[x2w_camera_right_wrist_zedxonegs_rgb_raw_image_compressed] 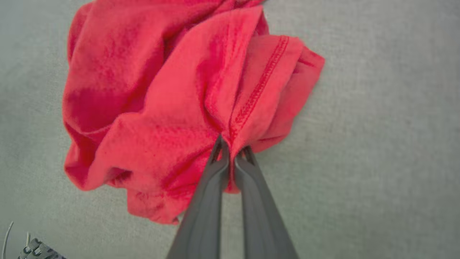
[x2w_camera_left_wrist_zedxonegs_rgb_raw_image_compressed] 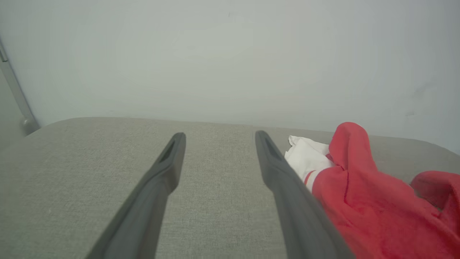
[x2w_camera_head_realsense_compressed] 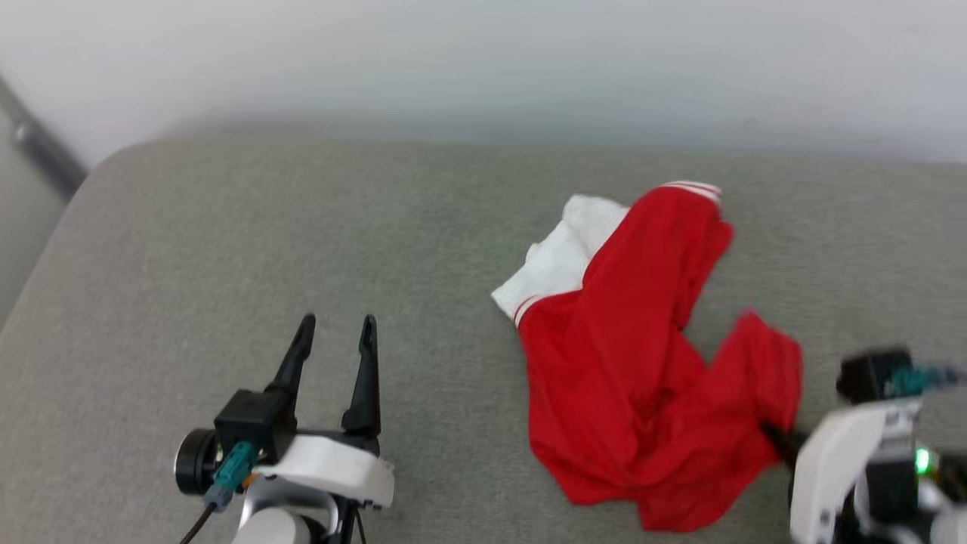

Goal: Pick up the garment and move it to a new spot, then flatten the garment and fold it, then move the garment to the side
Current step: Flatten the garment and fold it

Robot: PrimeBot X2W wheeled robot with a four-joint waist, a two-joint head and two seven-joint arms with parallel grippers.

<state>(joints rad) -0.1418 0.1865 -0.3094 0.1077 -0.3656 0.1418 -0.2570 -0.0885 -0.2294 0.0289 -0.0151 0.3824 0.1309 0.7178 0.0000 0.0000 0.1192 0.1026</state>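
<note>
The garment (x2w_camera_head_realsense_compressed: 642, 363), a crumpled red shirt with a white red-striped sleeve (x2w_camera_head_realsense_compressed: 563, 257), lies right of centre on the grey cushion. In the right wrist view my right gripper (x2w_camera_right_wrist_zedxonegs_rgb_raw_image_compressed: 231, 151) is shut, pinching a hemmed fold of the garment (x2w_camera_right_wrist_zedxonegs_rgb_raw_image_compressed: 172, 97) between its two dark fingers. In the head view the right gripper (x2w_camera_head_realsense_compressed: 778, 438) meets the garment's lower right edge. My left gripper (x2w_camera_head_realsense_compressed: 336, 332) stands open over bare cushion, well left of the shirt. The left wrist view shows its spread fingers (x2w_camera_left_wrist_zedxonegs_rgb_raw_image_compressed: 169, 169) and the garment (x2w_camera_left_wrist_zedxonegs_rgb_raw_image_compressed: 363, 194) just right of the right finger.
The grey cushioned surface (x2w_camera_head_realsense_compressed: 302, 227) runs back to a pale wall (x2w_camera_head_realsense_compressed: 483, 60). Its rounded left corner drops off near a dark rail (x2w_camera_head_realsense_compressed: 41, 143). Cables show at the lower left corner of the right wrist view.
</note>
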